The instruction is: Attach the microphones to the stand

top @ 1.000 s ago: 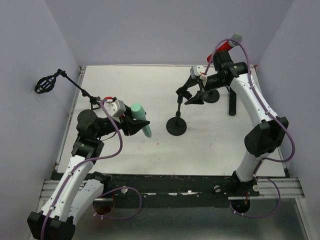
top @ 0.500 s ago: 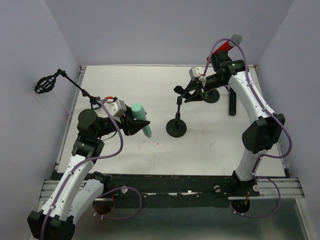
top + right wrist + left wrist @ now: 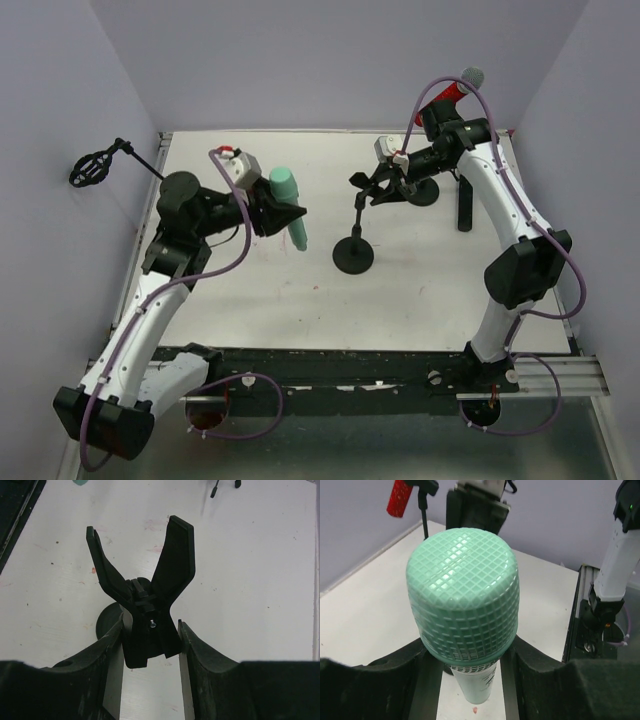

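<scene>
Nearest the arm bases, the left gripper [image 3: 285,213] has its jaws clenched on the all mint-green plastic handheld microphone [image 3: 464,595]. The microphone is carried clear above the white tabletop [image 3: 300,290], mesh head towards the wrist camera. Just beyond, the black desk stand with a round disc base [image 3: 353,256] stands mid-table. The right gripper [image 3: 385,186] has its jaws closed on the stand's black forked plastic clip [image 3: 145,605], which is empty. At the far edge, the red microphone with silver mesh head [image 3: 452,92] appears already mounted on a stand. A black cage-shaped holder [image 3: 92,167] at far left is vacant. Judgement: one microphone is attached, and the mint-green one awaits insertion.
</scene>
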Tool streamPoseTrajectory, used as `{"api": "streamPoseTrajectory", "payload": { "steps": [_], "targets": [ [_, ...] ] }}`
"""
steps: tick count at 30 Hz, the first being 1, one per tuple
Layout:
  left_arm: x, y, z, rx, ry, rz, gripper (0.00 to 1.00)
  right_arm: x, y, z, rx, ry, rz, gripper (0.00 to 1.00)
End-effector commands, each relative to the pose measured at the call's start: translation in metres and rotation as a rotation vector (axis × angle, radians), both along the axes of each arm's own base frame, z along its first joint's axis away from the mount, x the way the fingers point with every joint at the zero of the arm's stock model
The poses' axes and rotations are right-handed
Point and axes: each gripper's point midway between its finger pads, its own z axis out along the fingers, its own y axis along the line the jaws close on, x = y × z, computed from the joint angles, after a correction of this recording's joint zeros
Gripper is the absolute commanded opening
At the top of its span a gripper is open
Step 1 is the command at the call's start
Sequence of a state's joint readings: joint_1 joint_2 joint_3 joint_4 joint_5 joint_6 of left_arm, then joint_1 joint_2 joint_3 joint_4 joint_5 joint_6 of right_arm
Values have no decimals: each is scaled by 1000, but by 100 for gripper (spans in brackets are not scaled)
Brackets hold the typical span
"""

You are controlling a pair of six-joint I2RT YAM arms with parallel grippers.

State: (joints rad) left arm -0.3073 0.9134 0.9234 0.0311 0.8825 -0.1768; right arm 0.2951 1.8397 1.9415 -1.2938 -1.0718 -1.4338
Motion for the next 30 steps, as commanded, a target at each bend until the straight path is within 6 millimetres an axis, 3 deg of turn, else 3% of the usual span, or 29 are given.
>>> {"api": "streamPoseTrajectory", "payload": {
  "steps": [1,8,12,14,19,25,30],
  "targets": [
    [15,-10,56,11,-34,16,0,-7,1,6,1,-12,4,25],
    [28,-49,94,39,-72,-54,0,-5,2,5,17,4,-21,25],
    [35,-67,96,85,-57,-72,0,-7,3,3,23,17,-23,28],
    [38,-71,92,108,-40,-71,0,-9,3,5,32,24,-33,37],
    [38,-71,87,117,-31,-62,0,-6,4,6,62,45,-73,64],
    [29,-64,79,115,-22,-45,0,-3,-4,20,154,94,-128,76],
    [16,-51,60,95,-15,-4,0,-18,-9,36,206,89,-186,81]
  ]
}}
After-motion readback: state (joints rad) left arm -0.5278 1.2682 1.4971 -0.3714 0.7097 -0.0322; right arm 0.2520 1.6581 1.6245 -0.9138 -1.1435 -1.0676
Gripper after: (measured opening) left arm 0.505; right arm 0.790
